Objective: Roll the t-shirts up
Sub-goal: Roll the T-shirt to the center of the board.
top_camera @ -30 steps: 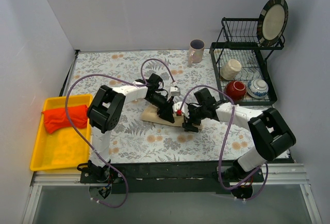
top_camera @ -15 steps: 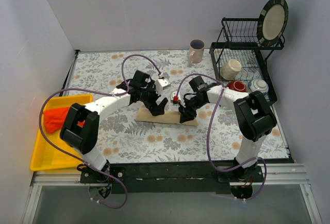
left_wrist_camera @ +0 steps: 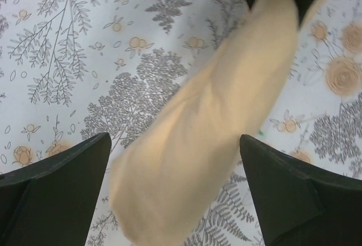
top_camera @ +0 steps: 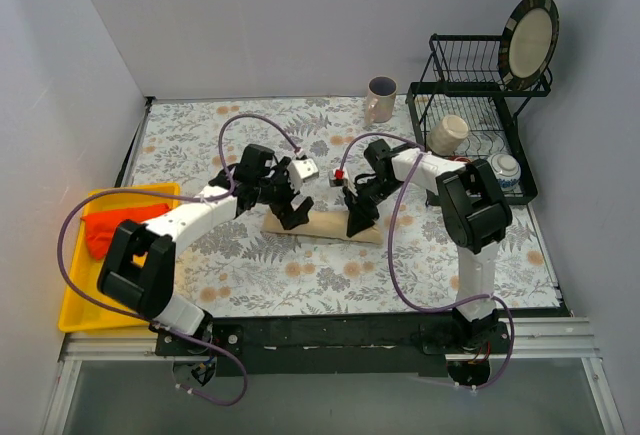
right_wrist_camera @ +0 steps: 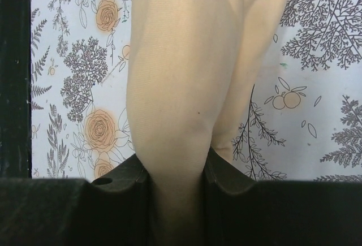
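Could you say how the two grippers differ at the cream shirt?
The left gripper hovers wide open above the cream t-shirt roll; the right gripper is shut on it. The left is at the roll's left end, the right at the other. Only the right touches the roll.

cream-beige t-shirt [top_camera: 322,227]: plain, rolled into a long narrow bundle | lies flat mid-worktop [top_camera: 300,285], running left to right, slightly slanted | right end pinched between the right tool [right_wrist_camera: 175,185] fingers | red-orange t-shirt [top_camera: 100,235]: crumpled heap in the yellow tray [top_camera: 85,295], far left, well apart
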Controlling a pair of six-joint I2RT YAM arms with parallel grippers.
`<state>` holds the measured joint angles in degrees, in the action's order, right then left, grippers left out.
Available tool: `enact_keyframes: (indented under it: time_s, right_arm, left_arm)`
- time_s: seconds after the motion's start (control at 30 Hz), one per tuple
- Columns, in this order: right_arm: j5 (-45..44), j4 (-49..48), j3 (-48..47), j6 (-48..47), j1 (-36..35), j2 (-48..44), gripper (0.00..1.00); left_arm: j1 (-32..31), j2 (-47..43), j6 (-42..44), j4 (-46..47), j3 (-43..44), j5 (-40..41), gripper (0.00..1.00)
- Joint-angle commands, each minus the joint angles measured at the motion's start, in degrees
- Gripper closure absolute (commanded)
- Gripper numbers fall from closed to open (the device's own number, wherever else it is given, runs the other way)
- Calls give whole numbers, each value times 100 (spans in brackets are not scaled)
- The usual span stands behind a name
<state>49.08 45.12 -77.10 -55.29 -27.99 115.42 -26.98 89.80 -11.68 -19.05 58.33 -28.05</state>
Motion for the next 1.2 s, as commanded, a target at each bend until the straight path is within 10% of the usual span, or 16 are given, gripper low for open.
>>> enact_keyframes:
  time_s: [0.0, 0.53, 1.17]
  right_arm:
    - [-250, 594, -51, -79, 12, 288, 99]
    - [207, 1595, -674, -254, 268, 1193, 99]
    - [708, 2782, -1395, -614, 311, 2204, 98]
  left_arm:
    - [-368, -1069, 1130, 736, -638, -596, 2]
    - [-1854, -641, 2583, 4065, -2387, 1109, 2]
    - [-1854, 591, 3260, 3804, -2001, 995, 8]
